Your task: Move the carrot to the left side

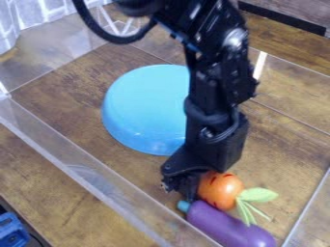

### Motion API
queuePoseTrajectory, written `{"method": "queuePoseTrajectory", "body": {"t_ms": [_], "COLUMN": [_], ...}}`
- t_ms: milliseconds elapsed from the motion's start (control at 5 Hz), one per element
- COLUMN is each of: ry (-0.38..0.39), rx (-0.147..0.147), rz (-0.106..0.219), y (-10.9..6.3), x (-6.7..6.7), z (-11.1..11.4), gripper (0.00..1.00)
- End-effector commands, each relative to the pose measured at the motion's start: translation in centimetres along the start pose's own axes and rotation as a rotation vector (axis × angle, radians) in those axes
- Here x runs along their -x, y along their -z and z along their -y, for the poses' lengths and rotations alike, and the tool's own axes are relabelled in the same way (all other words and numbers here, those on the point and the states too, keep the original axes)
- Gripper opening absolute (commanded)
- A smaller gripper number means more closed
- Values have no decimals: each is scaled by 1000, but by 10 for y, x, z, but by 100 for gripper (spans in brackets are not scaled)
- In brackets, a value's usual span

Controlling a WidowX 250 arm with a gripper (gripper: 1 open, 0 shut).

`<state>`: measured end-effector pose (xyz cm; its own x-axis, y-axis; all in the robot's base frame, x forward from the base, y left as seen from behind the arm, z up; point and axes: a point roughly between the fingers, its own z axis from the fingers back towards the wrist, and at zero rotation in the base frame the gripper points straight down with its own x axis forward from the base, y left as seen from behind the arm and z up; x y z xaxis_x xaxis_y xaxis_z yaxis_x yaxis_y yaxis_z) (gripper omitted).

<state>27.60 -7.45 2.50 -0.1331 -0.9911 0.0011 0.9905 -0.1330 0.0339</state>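
The carrot (pixel 222 191), small and glossy orange with a light green top, sits low over the wooden floor near the front right, right of the blue plate. My gripper (pixel 199 182) points straight down and is shut on the carrot's left part, its dark fingers covering that side. The leafy top sticks out to the right.
A purple toy eggplant (pixel 234 229) lies just in front of the carrot, nearly touching it. A round blue plate (pixel 145 108) lies upside down in the middle, left of the gripper. Clear plastic walls (pixel 71 164) fence the wooden floor at the front and left.
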Motion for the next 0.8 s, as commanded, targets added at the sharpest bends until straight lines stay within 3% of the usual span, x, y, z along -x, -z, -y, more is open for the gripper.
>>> {"method": "queuePoseTrajectory", "body": {"t_ms": [0,600], "ry": [-32,-3], "rx": [-31,-32], "rz": [3,1], "y": [-4,-9], "x": [10,-21], "z": [-7,-13], "gripper": [0,0]}}
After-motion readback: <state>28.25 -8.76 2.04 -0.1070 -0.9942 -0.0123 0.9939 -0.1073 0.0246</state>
